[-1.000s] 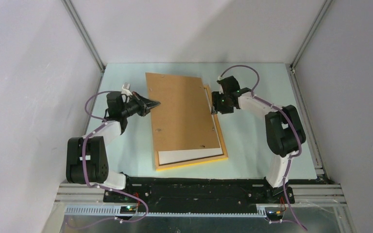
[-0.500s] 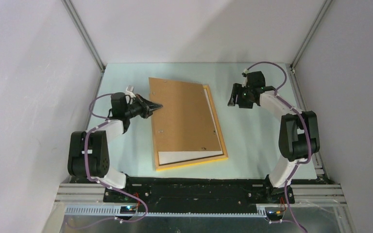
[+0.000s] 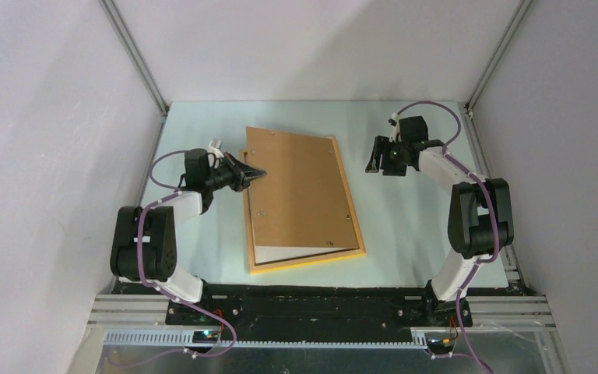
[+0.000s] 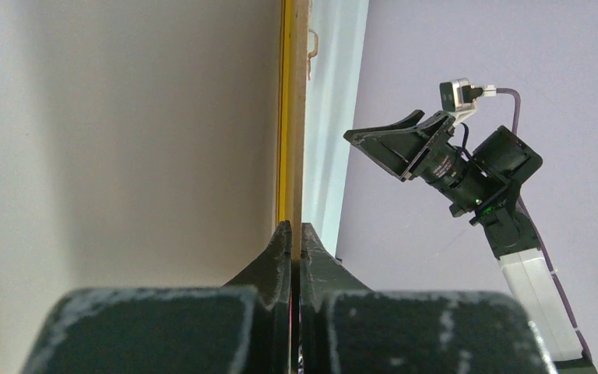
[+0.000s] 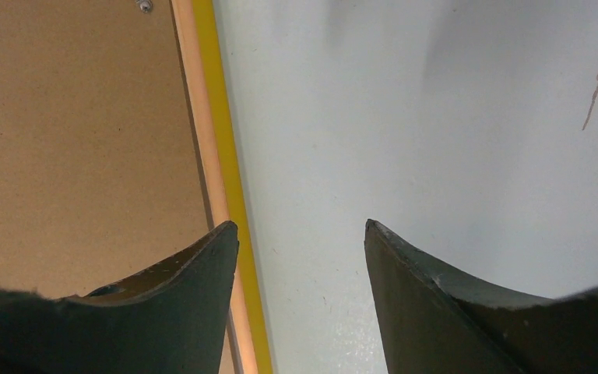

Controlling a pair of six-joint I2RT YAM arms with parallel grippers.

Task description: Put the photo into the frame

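Jaws on my left gripper (image 3: 255, 172) are closed on the left edge of the brown backing board (image 3: 300, 187), holding it. The board is held tilted, its left edge raised, over the frame (image 3: 311, 260), which rests flat in the middle of the table (image 3: 413, 226) with its yellow rail showing along the near and right sides. A white sheet (image 3: 288, 254) peeks out below the board's near edge, inside the frame. I cannot tell whether it is the photo, as no flower print shows. My right gripper (image 5: 300, 226) hovers just beside the frame's far right rail, jaws spread, holding nothing.
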